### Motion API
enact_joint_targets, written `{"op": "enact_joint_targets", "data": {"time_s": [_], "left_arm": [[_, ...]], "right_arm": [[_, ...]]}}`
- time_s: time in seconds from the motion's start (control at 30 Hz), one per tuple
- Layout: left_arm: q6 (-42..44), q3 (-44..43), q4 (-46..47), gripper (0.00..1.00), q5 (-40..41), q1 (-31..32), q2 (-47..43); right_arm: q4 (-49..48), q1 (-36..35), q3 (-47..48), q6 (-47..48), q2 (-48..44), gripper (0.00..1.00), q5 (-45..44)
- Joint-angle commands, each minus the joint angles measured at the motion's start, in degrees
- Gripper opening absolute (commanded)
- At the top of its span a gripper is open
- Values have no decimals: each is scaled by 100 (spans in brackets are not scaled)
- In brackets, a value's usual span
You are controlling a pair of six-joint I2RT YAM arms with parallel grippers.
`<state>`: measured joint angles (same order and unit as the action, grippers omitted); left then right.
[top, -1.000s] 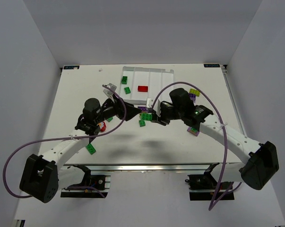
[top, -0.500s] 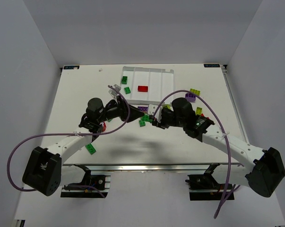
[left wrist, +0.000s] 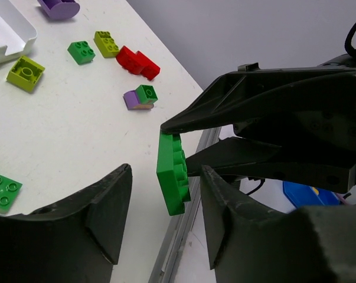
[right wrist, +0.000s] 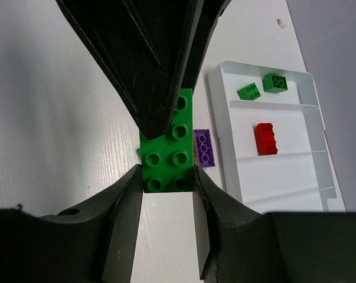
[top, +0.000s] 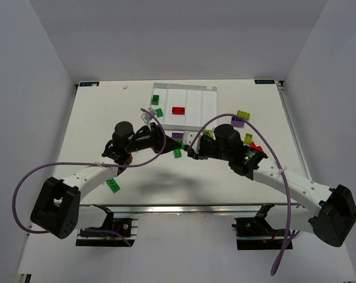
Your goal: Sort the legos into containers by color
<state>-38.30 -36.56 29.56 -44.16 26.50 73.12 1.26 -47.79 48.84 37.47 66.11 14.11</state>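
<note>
This looks like a robotics lab test cell. A white table (top: 95,130) is boxed in by plain pale panels (top: 30,88). The left arm (top: 83,177) and right arm (top: 284,177) are bolted at its near edge, trailing loose purple cables (top: 54,168). What may be clamps (top: 121,227) sit dimly beneath.

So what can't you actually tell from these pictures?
Right wrist view: the far end of the green brick is covered by the black fingers of the left gripper.
Left wrist view: the tray is cut off by the top-left edge; only a corner shows.
Overhead view: the left arm and right arm meet over the table, hiding whatever lies beneath them.
</note>
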Motion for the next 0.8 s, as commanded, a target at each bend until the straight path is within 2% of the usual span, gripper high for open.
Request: {"op": "enact_joint_targets", "data": {"time_s": [0.0,0.1,0.17,0.2,0.23,0.27,0.33,0.37,0.4,0.47,0.5,0.63,0.77], "left_arm": [[121,-247,-65,58,-163,39,-9],[121,-256,-56,46,-198,48,44],[113,-273,-38,37,-224,48,88],[121,-273,-12,32,-259,48,88],[148,-308,-29,27,-277,48,106],[270,-334,-82,11,-260,48,97],[454,-405,-293,0,-225,48,97],[508,-422,-328,0,-224,48,97],[569,-431,-433,0,-198,48,80],[797,-484,-565,0,-6,31,36],[894,-501,-731,0,82,22,18],[1263,-616,-1083,0,846,-171,9],[1782,-1028,-1716,0,2234,-251,281]], "right_arm": [[-380,-55,-76,5,-107,0,-145],[-346,-81,-94,23,-133,0,-110],[-258,-99,-76,93,-133,12,-58],[-249,-108,-85,102,-124,23,-49],[-249,-108,-103,111,-133,27,-40],[-249,-108,-111,120,-133,32,-40],[-275,-108,-146,137,-124,41,-66],[-266,-108,-155,137,-107,45,-92],[-258,-108,-155,163,-107,53,-145],[-240,-108,-182,295,-107,75,-250],[-231,-108,-182,330,-81,89,-433],[-205,-108,-103,392,-185,89,-777],[-336,-38,-164,348,-484,89,-1007]]}}
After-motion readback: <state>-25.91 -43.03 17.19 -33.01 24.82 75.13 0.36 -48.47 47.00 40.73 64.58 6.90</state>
